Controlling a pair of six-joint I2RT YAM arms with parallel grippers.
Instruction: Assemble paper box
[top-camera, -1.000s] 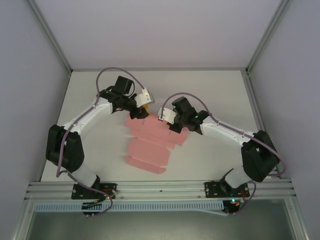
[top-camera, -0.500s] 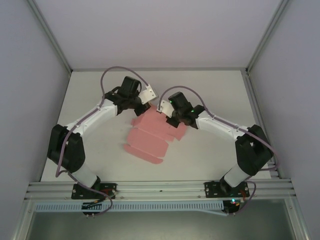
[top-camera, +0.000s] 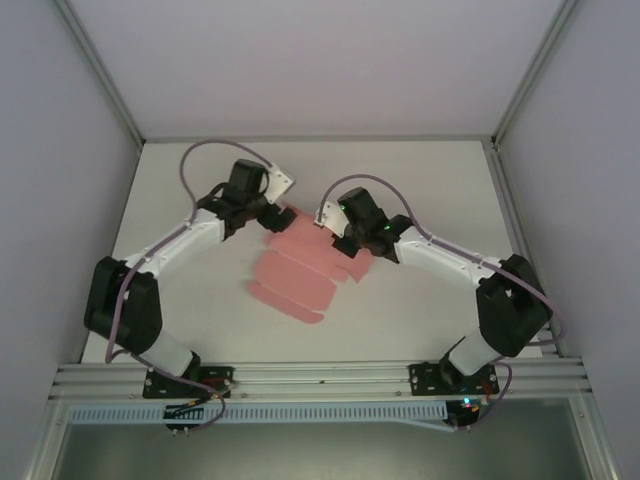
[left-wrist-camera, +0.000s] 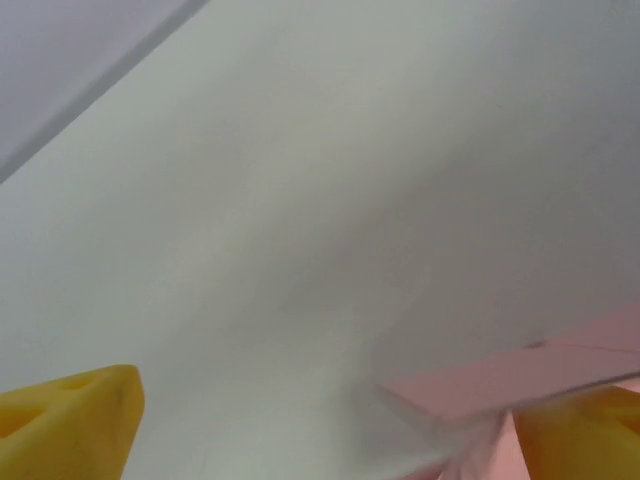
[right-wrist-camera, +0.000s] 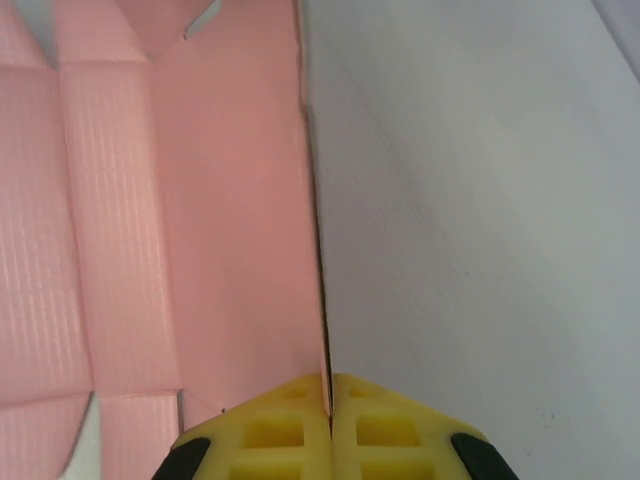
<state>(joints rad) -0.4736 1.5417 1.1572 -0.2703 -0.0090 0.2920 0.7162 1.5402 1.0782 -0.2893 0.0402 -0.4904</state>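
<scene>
The paper box (top-camera: 298, 268) is a flat pink die-cut sheet with flaps, lying in the middle of the white table (top-camera: 440, 180). My right gripper (top-camera: 346, 244) is at the sheet's far right edge. In the right wrist view its yellow fingers (right-wrist-camera: 270, 430) are shut together on the thin edge of the pink sheet (right-wrist-camera: 180, 220), which stands up between them. My left gripper (top-camera: 279, 209) is by the sheet's far left corner. In the left wrist view its yellow fingers (left-wrist-camera: 70, 425) stand wide apart, with a pink flap (left-wrist-camera: 520, 378) just inside the right one and not gripped.
Grey walls and metal frame posts (top-camera: 100, 75) enclose the table on three sides. The arm bases sit on the rail (top-camera: 320, 380) at the near edge. Bare white tabletop (top-camera: 200, 290) surrounds the sheet.
My left gripper has opened and let go of the sheet's far corner, drawing back a little to the left. The right gripper keeps its grip. The sheet has shifted slightly.
</scene>
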